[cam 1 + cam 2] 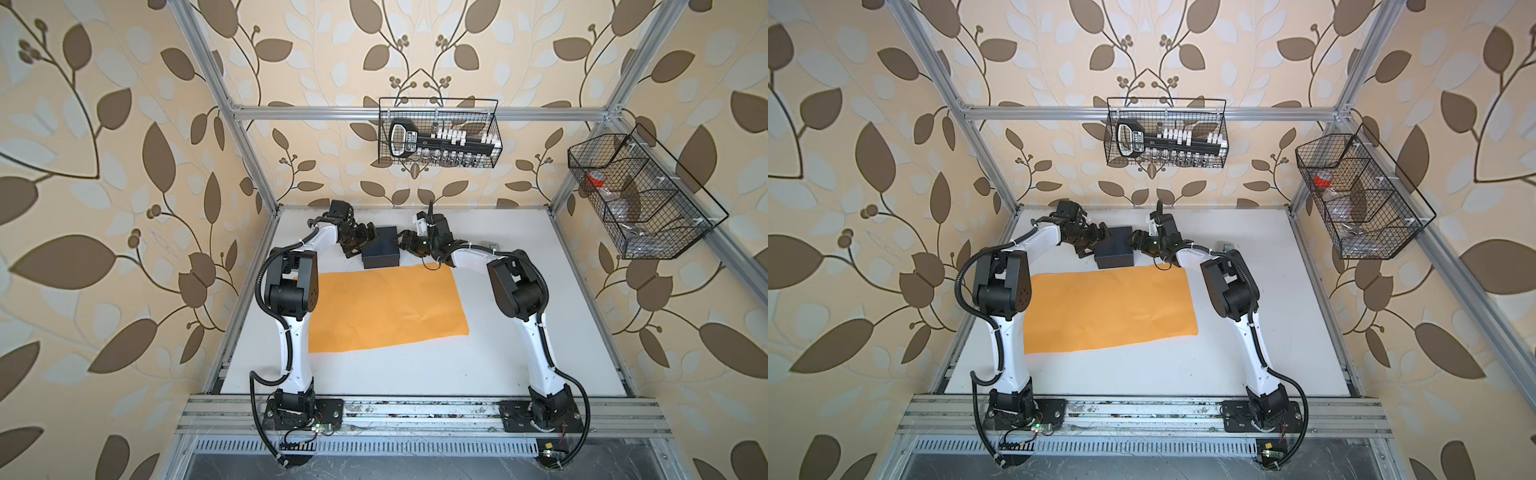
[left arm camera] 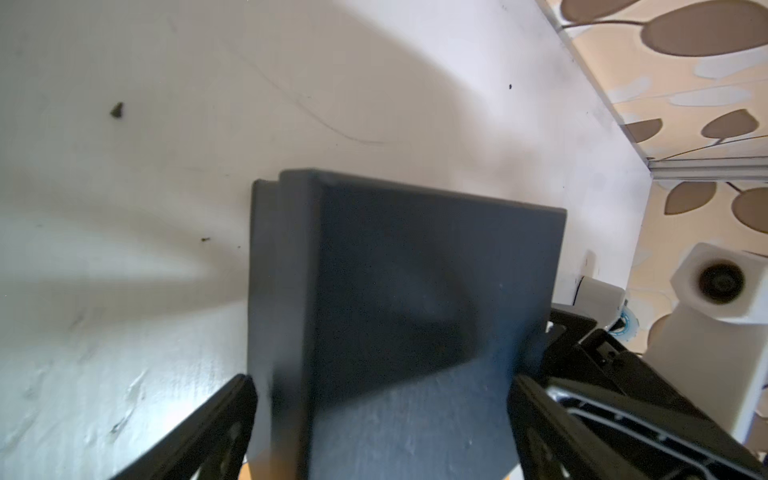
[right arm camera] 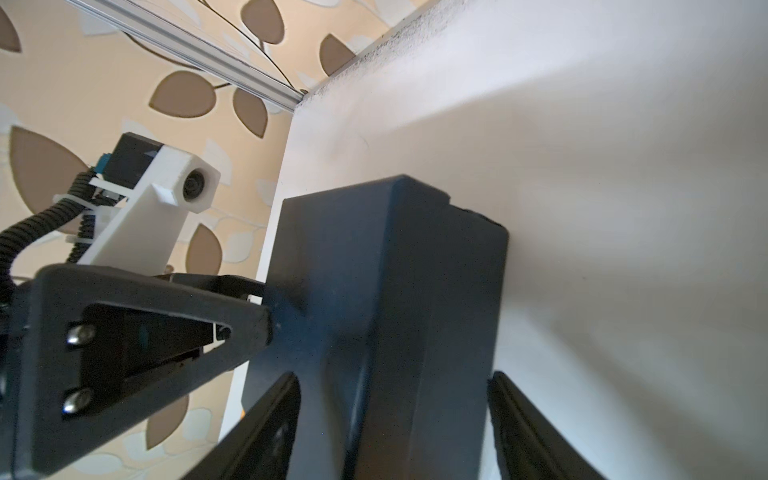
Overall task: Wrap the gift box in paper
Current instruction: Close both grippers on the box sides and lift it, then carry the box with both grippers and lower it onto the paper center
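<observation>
Now, Technician, confirm the position of the gift box [image 1: 380,249].

Operator, the gift box stands upright on the table [image 1: 498,332] at the far edge of the paper [image 1: 386,307]. Its near bottom edge meets that far edge; whether it overlaps the paper cannot be told.

Technician, report both claws.

Operator, the left gripper [image 1: 366,243] is at the box side toward the paper's left end. In the left wrist view its fingers [image 2: 216,419] are spread wide, both at that one side of the box, not clamped around it. The right gripper [image 1: 402,243] is at the opposite side. In the right wrist view its fingers [image 3: 523,415] flank the box, but contact cannot be confirmed, so clamped or apart cannot be told.

Technician, state the procedure for the step in hand.

Operator, the step is judged to be moving the box onto the middle of the paper.
1. Confirm firm contact on both walls before lifting.
2. Lift enough that the base clears the paper's far edge; dragging would likely push and wrinkle the thin sheet.
3. Move both arms together, keeping the lid level.
4. Set the box down square to the paper's edges, with paper left on every side for folding.
</observation>
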{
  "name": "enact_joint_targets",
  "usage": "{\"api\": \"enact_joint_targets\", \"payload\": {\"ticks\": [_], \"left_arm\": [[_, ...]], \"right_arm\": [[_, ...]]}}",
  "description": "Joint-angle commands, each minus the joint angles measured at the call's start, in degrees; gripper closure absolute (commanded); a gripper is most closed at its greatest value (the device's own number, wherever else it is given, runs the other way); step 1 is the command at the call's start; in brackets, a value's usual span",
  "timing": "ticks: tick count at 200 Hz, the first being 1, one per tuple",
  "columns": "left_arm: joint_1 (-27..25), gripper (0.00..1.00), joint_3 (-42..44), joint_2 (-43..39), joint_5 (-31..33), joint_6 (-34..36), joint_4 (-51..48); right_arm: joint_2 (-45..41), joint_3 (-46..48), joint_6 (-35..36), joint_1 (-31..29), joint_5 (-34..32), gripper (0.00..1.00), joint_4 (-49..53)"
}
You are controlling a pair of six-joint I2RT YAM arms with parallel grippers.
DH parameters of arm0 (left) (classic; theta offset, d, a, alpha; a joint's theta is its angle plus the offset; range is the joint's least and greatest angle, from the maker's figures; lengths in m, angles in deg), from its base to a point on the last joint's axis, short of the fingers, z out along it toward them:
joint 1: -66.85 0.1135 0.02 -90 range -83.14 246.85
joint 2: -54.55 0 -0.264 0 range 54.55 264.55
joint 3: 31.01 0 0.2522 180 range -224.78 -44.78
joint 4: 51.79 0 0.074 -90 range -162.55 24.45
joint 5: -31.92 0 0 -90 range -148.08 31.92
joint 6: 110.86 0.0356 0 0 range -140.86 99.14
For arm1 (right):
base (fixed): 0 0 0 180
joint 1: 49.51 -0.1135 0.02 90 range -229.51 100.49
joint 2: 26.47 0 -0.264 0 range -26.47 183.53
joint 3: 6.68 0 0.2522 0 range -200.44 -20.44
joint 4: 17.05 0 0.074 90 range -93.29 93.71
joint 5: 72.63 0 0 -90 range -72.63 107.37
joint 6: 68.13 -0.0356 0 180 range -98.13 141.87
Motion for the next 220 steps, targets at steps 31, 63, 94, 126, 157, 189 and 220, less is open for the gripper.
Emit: {"api": "enact_joint_targets", "payload": {"ticks": [31,63,94,126,157,189,220], "left_arm": [[-0.4,0.14,-2.9,-0.1,-5.3,-1.4,0.3],[-1.1,0.19,-5.0,-1.0,-6.9,-1.6,-0.4],[-1.3,0.19,-5.7,-3.1,-7.0,-1.8,-1.1],[-1.5,0.2,-4.9,-5.6,-6.6,-1.6,-2.4],[-2.0,0.21,-1.5,-9.2,-6.1,-1.6,-2.7],[-2.4,0.21,3.2,-14.4,-5.4,-2.2,-2.9],[-3.4,0.2,9.8,-20.3,-4.2,-2.5,-4.4]], "right_arm": [[1.3,-4.8,-0.4,-2.1,2.0,0.4,1.8],[0.0,-5.3,-0.4,-2.6,2.1,0.43,2.3],[-2.0,-4.6,0.2,-2.9,1.8,0.46,2.9],[-4.9,-2.4,0.6,-3.7,1.1,0.48,3.2],[-8.9,2.2,1.0,-4.8,0.7,0.5,2.4],[-13.8,8.4,1.1,-6.0,0.1,0.5,0.8],[-18.6,14.0,1.7,-7.7,-0.7,0.51,0.4]]}}
